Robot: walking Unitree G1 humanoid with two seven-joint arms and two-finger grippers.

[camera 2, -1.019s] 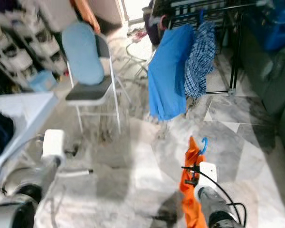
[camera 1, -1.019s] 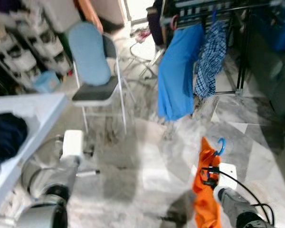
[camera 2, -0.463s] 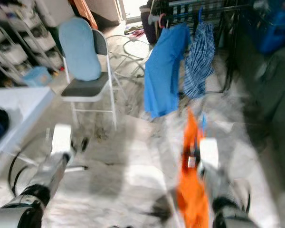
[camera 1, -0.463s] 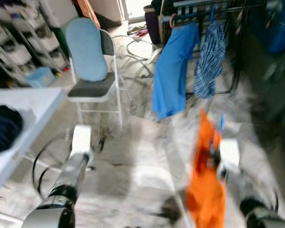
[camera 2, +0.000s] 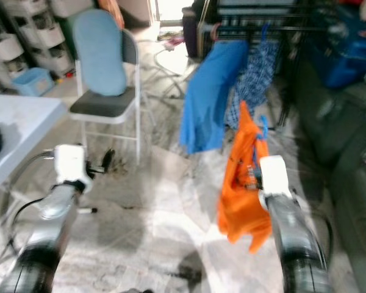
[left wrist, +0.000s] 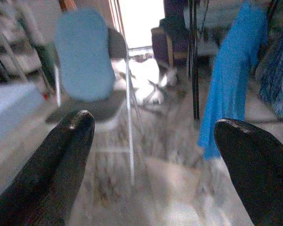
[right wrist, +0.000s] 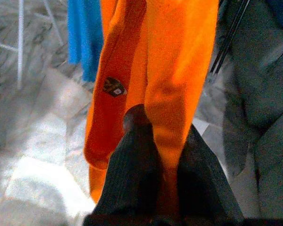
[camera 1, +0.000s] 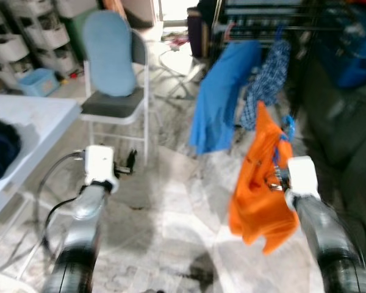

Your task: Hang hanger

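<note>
While no writing can be read, a small dark label (right wrist: 115, 86) is seen on the orange garment (camera 1: 256, 183), held at four o'clock by the right gripper (right wrist: 162, 141), fingers clamped on its cloth below a blue hanger hook (camera 1: 287, 127). Bare marble floor (camera 1: 171, 207) lies between. At nine o'clock the left gripper (left wrist: 155, 155) is spread wide, toward a padded folding chair (camera 1: 113, 73); the rack (camera 2: 268, 24) stands at one o'clock.
</note>
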